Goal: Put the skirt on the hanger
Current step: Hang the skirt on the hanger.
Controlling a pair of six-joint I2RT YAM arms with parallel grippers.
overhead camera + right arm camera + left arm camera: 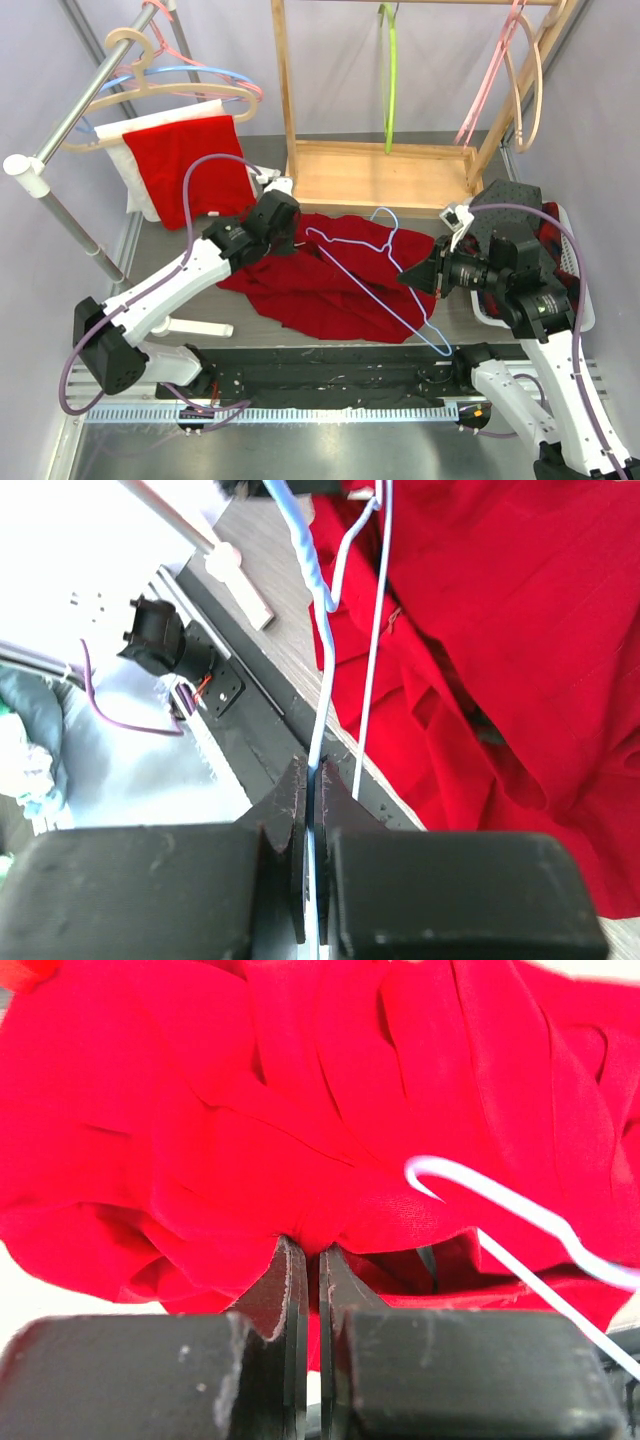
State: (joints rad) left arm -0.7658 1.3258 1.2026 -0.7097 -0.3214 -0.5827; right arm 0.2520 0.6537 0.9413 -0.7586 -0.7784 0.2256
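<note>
On the grey table (262, 152), left claw (310, 1260) pinches skirt (300, 285); right claw (308, 780) grips the diagonal hanger (320, 690), hook seemingly rearward.

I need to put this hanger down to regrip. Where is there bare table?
Bare table shows at the front left, between the red cloth and the black front edge; a narrower strip lies between that cloth and the left arm. The middle is crowded: skirt, hanger, left gripper and right gripper.

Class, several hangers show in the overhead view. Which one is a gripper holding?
The pale blue wire hanger lying across the red skirt, pinched by the right gripper. The other hangers are all hanging up, untouched.
</note>
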